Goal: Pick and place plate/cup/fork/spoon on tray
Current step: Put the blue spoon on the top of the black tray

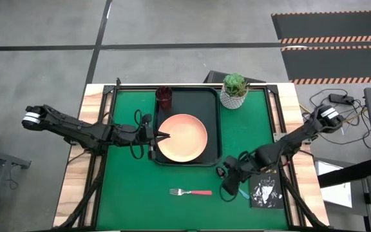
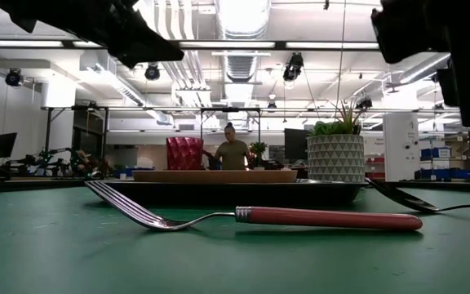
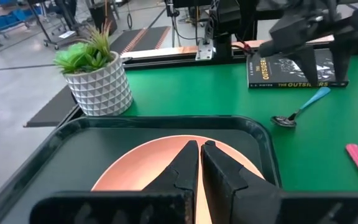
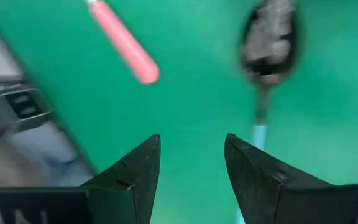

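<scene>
The salmon-pink plate (image 1: 184, 137) lies in the dark tray (image 1: 212, 96), and the maroon cup (image 1: 163, 96) stands in the tray's far left corner. The pink-handled fork (image 1: 190, 192) lies on the green mat near the front edge. The teal-handled spoon (image 4: 267, 50) lies on the mat under my right gripper (image 4: 191, 155), which is open above it and clear of it. My left gripper (image 3: 200, 155) is shut and hovers over the plate's left part (image 3: 135, 168), without any touch that shows.
A white pot with a green plant (image 1: 235, 91) stands at the tray's far right corner. A black book (image 1: 266, 192) lies on the mat right of the spoon. In the low view, the fork (image 2: 251, 217) lies in front of the tray (image 2: 235, 191). A person stands in the room behind the table.
</scene>
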Tool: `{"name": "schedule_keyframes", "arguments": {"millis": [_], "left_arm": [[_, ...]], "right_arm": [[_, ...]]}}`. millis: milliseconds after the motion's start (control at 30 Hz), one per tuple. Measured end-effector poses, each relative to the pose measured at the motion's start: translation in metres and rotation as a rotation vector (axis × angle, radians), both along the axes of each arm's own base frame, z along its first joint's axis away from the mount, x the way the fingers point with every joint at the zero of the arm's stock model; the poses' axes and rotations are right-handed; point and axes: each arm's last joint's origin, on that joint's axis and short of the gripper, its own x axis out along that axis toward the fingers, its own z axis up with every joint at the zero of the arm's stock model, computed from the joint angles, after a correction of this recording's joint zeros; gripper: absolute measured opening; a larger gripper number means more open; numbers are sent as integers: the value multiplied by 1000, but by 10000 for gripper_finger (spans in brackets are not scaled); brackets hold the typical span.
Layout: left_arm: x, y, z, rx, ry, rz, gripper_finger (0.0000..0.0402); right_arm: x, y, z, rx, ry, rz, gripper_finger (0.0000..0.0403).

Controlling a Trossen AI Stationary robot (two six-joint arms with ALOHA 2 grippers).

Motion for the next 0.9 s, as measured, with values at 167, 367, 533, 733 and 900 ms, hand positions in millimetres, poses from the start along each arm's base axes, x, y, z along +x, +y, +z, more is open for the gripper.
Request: {"name": "schedule_keyframes", "arguments": {"millis": [167, 367, 533, 733, 900], "left_arm": [[0, 0, 0, 2, 0, 1, 2], [0, 0, -1, 0, 7, 2, 2], [0, 0, -2, 0, 7, 2, 2], [0, 0, -2, -1, 8, 2, 2], [0, 0, -2, -2, 7, 2, 2]], "right_arm": [[9, 6, 5, -189, 222, -2, 166], [36, 24, -19, -298, 321, 159, 166], [44, 29, -40, -338, 376, 215, 157], [40, 25, -55, -398, 388, 225, 129], [38, 23, -67, -410, 352, 215, 104]]}}
